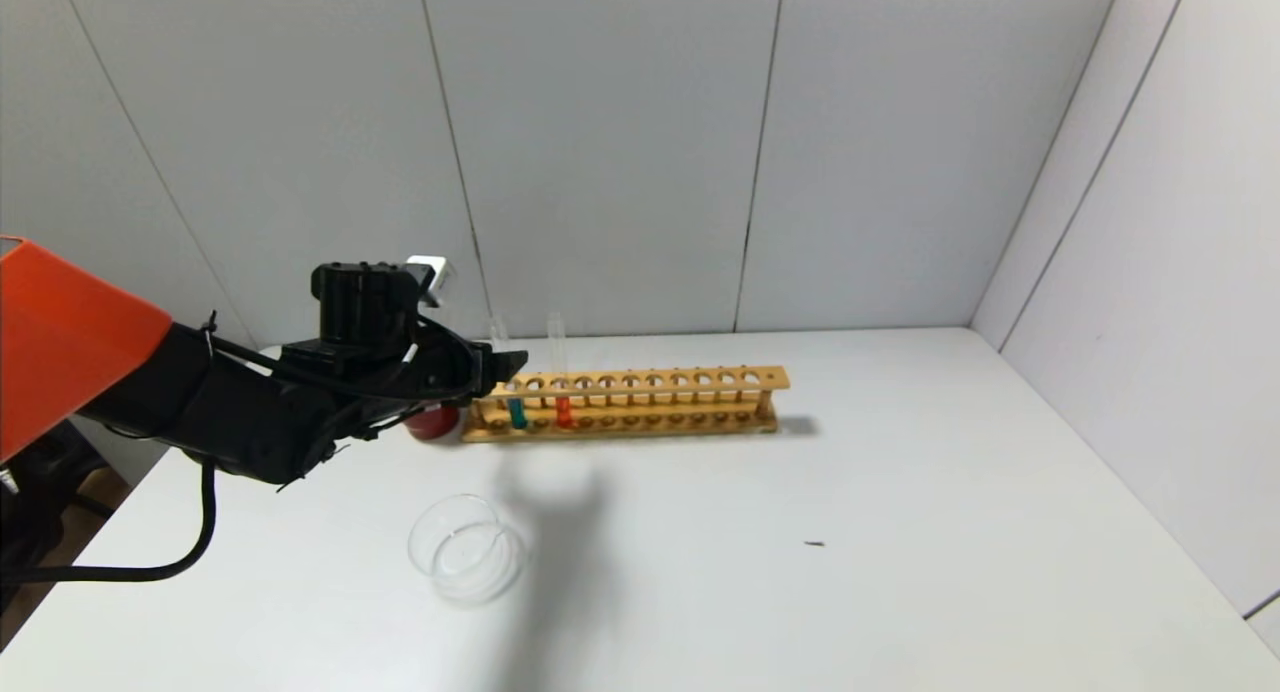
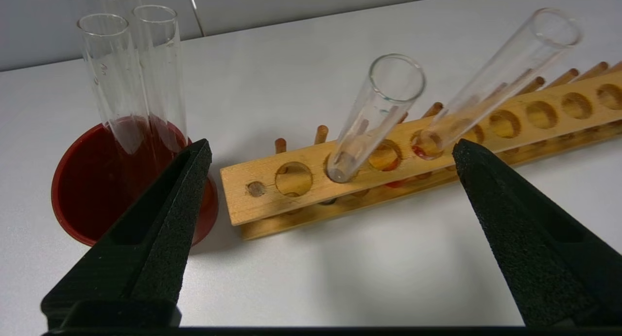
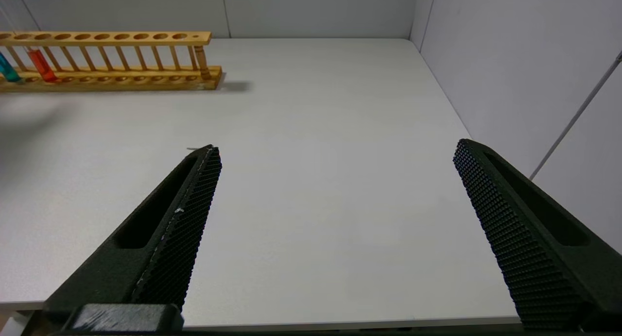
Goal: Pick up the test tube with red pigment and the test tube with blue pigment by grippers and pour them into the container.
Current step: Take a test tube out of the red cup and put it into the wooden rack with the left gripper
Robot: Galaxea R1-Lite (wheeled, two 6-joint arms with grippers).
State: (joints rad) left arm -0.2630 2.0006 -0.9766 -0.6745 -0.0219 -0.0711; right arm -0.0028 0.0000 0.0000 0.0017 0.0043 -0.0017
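Observation:
The test tube with blue pigment [image 1: 516, 410] and the test tube with red pigment [image 1: 563, 408] stand side by side near the left end of a wooden rack [image 1: 680, 380]. My left gripper [image 1: 503, 365] is open and empty, hovering just in front of the rack's left end at the height of the tube tops. In the left wrist view the blue tube [image 2: 376, 110] and the red tube [image 2: 503, 71] lean between the spread jaws of this gripper [image 2: 332, 149], untouched. The container [image 1: 467, 549] sits empty at the front left. My right gripper [image 3: 335, 149] is open and empty, high over the table's right side.
A dark red cup [image 1: 432, 422] holding colourless tubes [image 2: 109, 74] stands against the rack's left end, close to my left jaw. Grey walls close the back and right. A small dark speck [image 1: 815, 544] lies mid-table.

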